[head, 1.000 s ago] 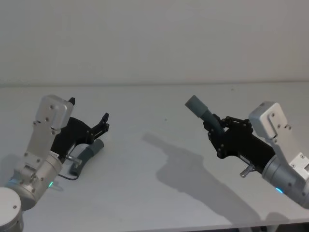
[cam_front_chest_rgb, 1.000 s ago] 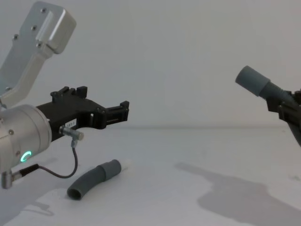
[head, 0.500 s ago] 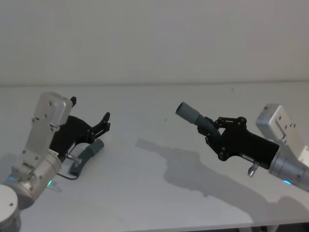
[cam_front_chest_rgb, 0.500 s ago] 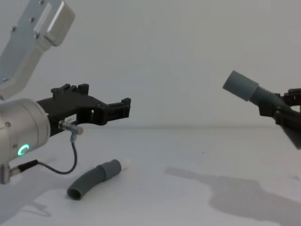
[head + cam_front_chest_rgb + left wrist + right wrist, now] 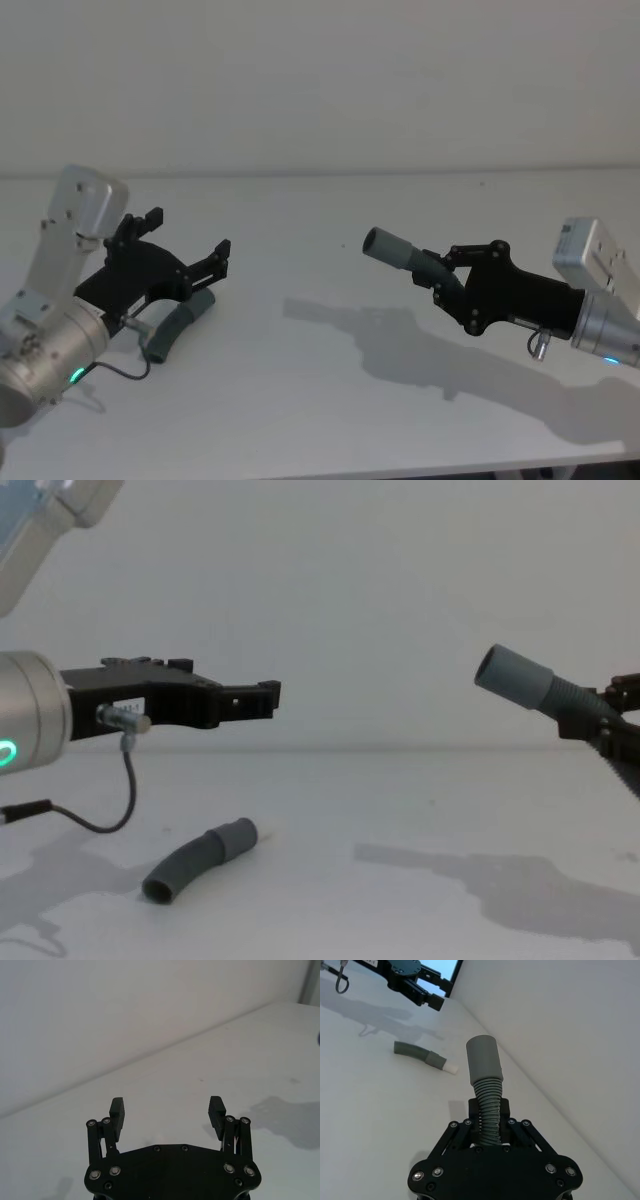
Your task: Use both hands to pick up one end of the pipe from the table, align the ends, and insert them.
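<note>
Altogether two grippers, two hose pieces.

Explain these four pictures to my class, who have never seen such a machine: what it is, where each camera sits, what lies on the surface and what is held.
This is a robot with two arms, each ending in a black two-finger pincer. Two pictures come from cameras on its head and chest, looking over a white table; the other two come from a camera on each wrist. The left pincer is open and empty, held above the table. Below it lies a short grey ribbed hose piece with a white tip. The right pincer is shut on a second hose piece, held in the air with its hollow cuff pointing towards the left pincer.
</note>
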Robot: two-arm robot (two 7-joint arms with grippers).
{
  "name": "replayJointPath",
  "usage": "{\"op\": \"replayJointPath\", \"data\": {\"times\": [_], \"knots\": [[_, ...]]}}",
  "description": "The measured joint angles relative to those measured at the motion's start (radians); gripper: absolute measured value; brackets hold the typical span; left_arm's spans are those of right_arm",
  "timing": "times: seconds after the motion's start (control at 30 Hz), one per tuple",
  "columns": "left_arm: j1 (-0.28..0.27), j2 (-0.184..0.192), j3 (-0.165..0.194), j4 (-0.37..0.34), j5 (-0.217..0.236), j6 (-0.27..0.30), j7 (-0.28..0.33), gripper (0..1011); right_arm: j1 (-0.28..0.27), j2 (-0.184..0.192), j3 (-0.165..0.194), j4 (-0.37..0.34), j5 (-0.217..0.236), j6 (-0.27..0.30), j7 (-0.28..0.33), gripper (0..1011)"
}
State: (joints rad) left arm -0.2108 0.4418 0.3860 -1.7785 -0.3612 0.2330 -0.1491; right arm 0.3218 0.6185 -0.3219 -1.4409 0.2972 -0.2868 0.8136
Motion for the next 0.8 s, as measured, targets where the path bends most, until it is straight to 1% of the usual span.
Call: {"op": "replayJointPath", "data": {"times": [0.07,0.1,0.17,0.27,0.4,0.63,0.8], "knots": [[0.002,0.007,-0.007,-0.01,-0.013,0.018,-0.012,1001,0.011,0.002,-0.004,0.017,0.006,-0.014,0.02,184],[0.005,0.017,-0.015,-0.022,-0.028,0.04,-0.024,1001,0.017,0.004,-0.007,0.026,0.009,-0.022,0.03,184],[0.008,0.024,-0.021,-0.031,-0.039,0.056,-0.033,1001,0.024,0.005,-0.009,0.034,0.011,-0.029,0.04,184],[0.018,0.044,-0.036,-0.05,-0.062,0.096,-0.052,1001,0.035,0.006,-0.013,0.048,0.016,-0.041,0.057,184],[0.031,0.057,-0.048,-0.063,-0.076,0.125,-0.062,1001,0.045,0.008,-0.017,0.063,0.022,-0.055,0.075,182],[0.048,0.071,-0.059,-0.067,-0.081,0.149,-0.066,1001,0.056,0.01,-0.021,0.078,0.028,-0.067,0.093,182],[0.047,0.072,-0.06,-0.046,-0.075,0.15,-0.069,1001,0.061,0.011,-0.022,0.084,0.03,-0.072,0.1,181]]}}
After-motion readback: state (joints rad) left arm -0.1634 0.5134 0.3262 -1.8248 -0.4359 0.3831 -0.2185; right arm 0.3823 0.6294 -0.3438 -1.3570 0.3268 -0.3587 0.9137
